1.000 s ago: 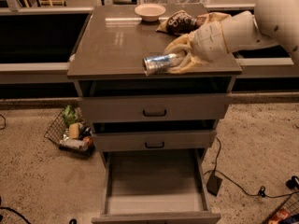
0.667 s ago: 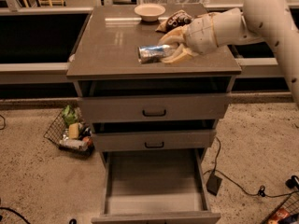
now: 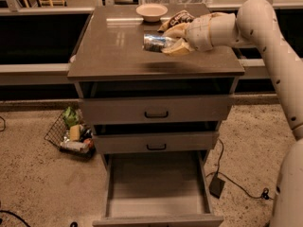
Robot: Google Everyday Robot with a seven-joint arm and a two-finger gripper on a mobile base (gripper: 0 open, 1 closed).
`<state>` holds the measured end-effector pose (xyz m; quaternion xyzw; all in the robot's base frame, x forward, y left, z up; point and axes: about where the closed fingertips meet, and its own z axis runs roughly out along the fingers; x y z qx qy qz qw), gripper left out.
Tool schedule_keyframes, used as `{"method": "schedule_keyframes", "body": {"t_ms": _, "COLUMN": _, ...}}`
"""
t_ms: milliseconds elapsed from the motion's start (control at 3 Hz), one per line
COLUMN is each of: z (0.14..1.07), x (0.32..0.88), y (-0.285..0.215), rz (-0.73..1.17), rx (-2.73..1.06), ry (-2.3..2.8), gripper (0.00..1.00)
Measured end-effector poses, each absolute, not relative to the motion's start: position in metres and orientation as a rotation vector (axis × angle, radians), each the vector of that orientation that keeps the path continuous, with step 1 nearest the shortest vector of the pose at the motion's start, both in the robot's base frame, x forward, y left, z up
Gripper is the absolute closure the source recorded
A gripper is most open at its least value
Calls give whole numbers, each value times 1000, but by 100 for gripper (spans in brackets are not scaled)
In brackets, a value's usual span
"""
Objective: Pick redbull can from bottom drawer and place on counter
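The redbull can, silvery with bluish patches, lies sideways in my gripper, held above the middle of the counter. The gripper is shut on the can and reaches in from the right on the white arm. The bottom drawer is pulled fully out below, and its plain floor holds nothing.
A pale bowl sits at the counter's back edge. A brown chip bag lies just behind the gripper. The two upper drawers are partly open. A wire basket of items stands on the floor at left; a cable and black box lie at right.
The gripper has carried the can from over the counter's front edge back, to above the counter's middle.
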<state>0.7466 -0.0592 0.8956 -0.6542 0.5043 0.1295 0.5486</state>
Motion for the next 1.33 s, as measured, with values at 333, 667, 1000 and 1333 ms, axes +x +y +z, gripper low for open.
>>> {"method": "schedule_keyframes", "body": {"t_ms": 333, "z": 887, "x": 774, "y": -67, "rz": 327, "rx": -1484, "ry": 1252, "gripper": 82}}
{"method": "schedule_keyframes", "body": {"t_ms": 667, "z": 880, "x": 792, "y": -78, "rz": 331, "rx": -1441, "ry": 1303, "gripper": 59}}
{"method": "schedule_keyframes", "body": {"t_ms": 1000, "z": 873, "x": 803, "y": -87, "rz": 335, "rx": -1413, "ry": 1336, "gripper": 36}}
{"method": "schedule_keyframes", "body": {"t_ms": 1333, "z": 868, "x": 810, "y": -92, "rz": 343, "rx": -1400, "ry": 1350, "gripper": 13}}
